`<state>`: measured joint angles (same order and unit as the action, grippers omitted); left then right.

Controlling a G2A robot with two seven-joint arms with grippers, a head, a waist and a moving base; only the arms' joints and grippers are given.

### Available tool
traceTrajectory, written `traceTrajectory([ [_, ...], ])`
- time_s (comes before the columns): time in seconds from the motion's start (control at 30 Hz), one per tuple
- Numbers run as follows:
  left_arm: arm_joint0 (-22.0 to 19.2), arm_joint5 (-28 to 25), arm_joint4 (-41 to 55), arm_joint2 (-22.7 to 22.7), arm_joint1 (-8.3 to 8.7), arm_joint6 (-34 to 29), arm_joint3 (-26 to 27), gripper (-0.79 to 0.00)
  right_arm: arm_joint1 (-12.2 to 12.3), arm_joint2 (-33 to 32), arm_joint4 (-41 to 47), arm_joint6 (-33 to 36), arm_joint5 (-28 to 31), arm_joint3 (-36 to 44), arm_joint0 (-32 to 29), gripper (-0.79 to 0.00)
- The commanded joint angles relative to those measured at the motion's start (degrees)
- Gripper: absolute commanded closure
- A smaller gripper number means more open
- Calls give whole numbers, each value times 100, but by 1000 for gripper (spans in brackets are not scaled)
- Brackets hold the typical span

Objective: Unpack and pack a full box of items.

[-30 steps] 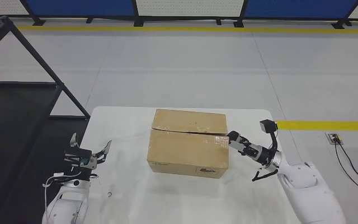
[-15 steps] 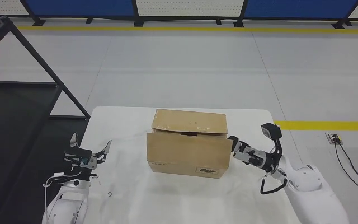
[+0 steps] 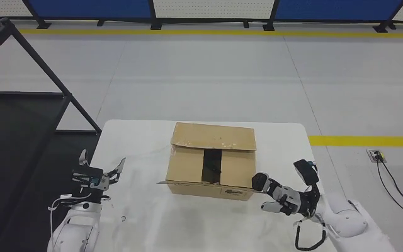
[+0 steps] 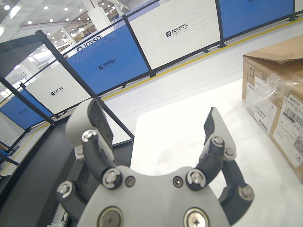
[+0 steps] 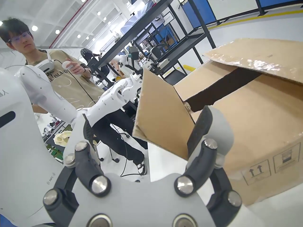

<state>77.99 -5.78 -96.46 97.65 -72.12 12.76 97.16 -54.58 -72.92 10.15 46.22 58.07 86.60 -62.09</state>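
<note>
Near right on bench point(image 3: 145, 211): right tool point(image 3: 263, 193) spread, lifted flap point(image 5: 161, 116) between its fingers, not pinched. Near left: left tool point(image 3: 102, 159) spread, well apart. Box point(image 3: 211, 165) sits just far-left of right tool, long axis left-right. Right arm is nearer.

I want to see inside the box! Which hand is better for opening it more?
Probably the right hand, open beside the box, a loose flap between its fingers. The left hand hangs open at the left edge of the table, away from the box.

Left claw point(image 4: 153, 112) and right claw point(image 5: 146, 119) agape
</note>
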Motion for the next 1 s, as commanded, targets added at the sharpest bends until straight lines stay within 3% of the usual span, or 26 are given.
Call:
traceTrajectory([
  [0.0, 0, 0, 0, 0, 0, 0, 0, -785, 103, 82, 52, 7, -7, 56, -23, -785],
  [0.33, 0, 0, 0, 0, 0, 0, 0, -785, 547, 383, -10, 7, -7, 347, -197, -785],
  [0.6, 18, -44, -4, -52, 7, -59, 41, -785, 738, 685, -12, 7, -7, 289, -209, -785],
  [0.87, 199, -703, -203, -126, 69, 143, 146, -785, 808, 1018, 105, 7, -7, 218, -86, -785],
  [0.97, 283, -1168, -216, -152, 104, 264, 203, -785, 830, 1134, 68, 7, -7, 217, -31, -785],
])
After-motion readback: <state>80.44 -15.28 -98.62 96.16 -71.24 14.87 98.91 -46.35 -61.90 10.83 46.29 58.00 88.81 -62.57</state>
